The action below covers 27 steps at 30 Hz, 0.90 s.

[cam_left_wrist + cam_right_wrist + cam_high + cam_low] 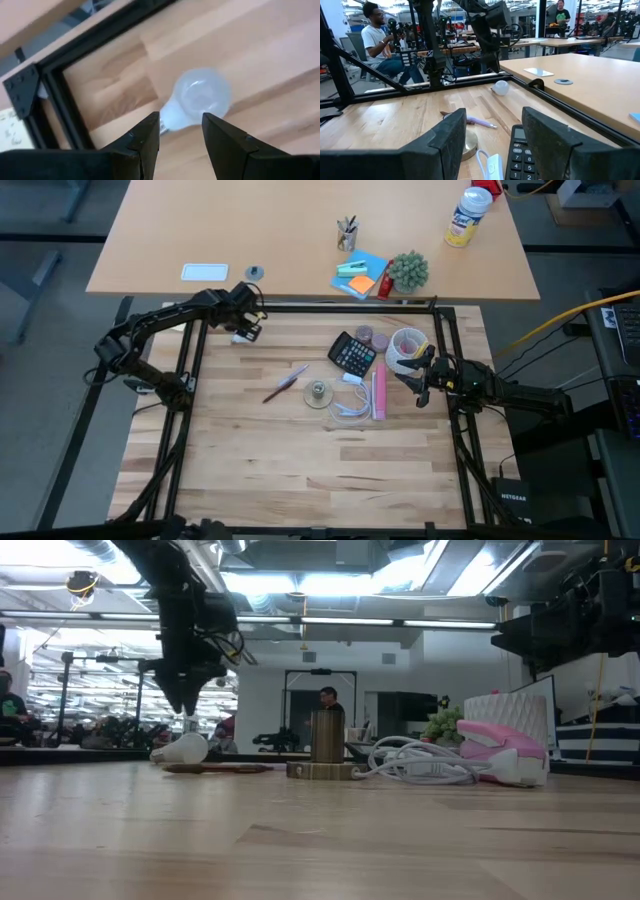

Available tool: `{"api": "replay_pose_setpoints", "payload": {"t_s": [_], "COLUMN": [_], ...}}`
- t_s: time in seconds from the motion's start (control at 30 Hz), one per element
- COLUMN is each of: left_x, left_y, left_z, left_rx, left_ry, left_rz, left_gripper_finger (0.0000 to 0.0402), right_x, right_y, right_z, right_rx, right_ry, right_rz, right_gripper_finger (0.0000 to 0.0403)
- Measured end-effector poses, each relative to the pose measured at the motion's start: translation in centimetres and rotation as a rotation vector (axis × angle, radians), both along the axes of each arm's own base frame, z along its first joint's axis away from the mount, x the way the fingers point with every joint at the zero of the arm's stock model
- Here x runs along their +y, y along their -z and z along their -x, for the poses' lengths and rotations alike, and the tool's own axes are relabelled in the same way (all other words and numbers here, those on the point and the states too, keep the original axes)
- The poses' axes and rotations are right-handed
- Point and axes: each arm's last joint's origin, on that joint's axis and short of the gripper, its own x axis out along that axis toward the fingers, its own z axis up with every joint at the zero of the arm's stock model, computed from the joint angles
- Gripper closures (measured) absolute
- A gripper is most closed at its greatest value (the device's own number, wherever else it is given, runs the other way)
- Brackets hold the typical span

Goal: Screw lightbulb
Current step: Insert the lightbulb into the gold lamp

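Note:
The frosted-white lightbulb (pixel 243 335) lies on its side on the wooden table near the far left; it also shows in the low view (pixel 182 749), in the left wrist view (pixel 200 97) and in the right wrist view (pixel 500 87). My left gripper (pixel 181 125) is open just above the bulb's base end and points down, clear of it (pixel 186 700). A brass socket base (pixel 318 393) stands upright at the table's middle (pixel 325 745). My right gripper (pixel 495 130) is open and empty, raised at the right beside the calculator (pixel 352 353).
A looped white cord (pixel 350 405), a pink-and-white object (pixel 379 395), a pen (pixel 285 383) and a white container (pixel 405 345) lie around the brass base. A black frame (pixel 350 307) borders the far edge. People show in the room behind.

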Motion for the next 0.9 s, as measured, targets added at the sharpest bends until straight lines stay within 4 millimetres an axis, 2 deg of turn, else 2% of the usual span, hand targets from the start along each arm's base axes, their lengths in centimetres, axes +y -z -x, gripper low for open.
{"api": "replay_pose_setpoints", "payload": {"t_s": [0.2,0.5,0.9], "left_x": [0.3,0.1,-0.3], "left_y": [0.8,1.5,1.6], "left_z": [0.0,-0.2,0.4], "left_rx": [0.078,0.189,0.247], "left_ry": [0.057,0.351,0.401], "left_rz": [0.019,0.087,0.154], "left_gripper_finger": [0.0260,0.0260,0.0260], "right_x": [0.0,0.0,0.0], "right_y": [0.0,0.0,0.0], "right_z": [0.0,0.0,0.0], "right_rx": [-0.002,-0.002,-0.001], "right_ry": [0.000,-0.007,-0.007], "right_rz": [-0.008,-0.010,-0.010], "right_gripper_finger": [0.0205,0.0205,0.0205]}}
